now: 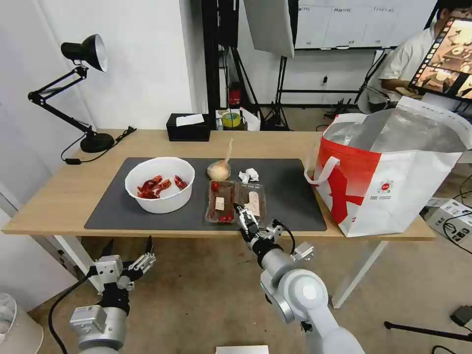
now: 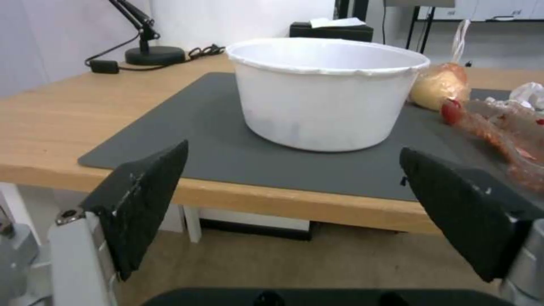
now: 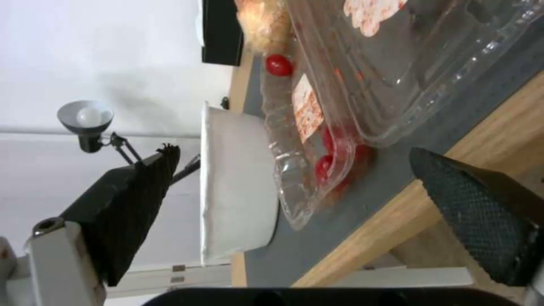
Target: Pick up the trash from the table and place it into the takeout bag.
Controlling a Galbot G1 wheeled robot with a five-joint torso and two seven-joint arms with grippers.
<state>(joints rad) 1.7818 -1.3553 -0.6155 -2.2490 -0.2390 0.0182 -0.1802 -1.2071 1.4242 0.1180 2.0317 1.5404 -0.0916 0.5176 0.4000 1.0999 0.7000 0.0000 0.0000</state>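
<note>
On the table [image 1: 64, 196], a dark grey mat [image 1: 290, 196] carries the trash: a white bowl of red crayfish shells [image 1: 160, 184] [image 2: 326, 93], a clear clamshell box with food scraps [image 1: 236, 201] [image 3: 363, 85], a small knotted bag [image 1: 219, 169] and a crumpled tissue [image 1: 249, 175]. The takeout bag [image 1: 388, 177] stands wide open on the table's right end. My right gripper [image 1: 241, 211] [image 3: 295, 155] is open at the box's near edge, turned on its side, fingers not touching it. My left gripper [image 1: 129, 243] [image 2: 293, 151] is open below the table's front edge, facing the bowl.
A black tissue box [image 1: 188, 127] sits at the table's back edge, and a black desk lamp [image 1: 83, 54] stands at its far left corner. A light stand and tripod legs stand behind the table. Bare floor lies under my arms.
</note>
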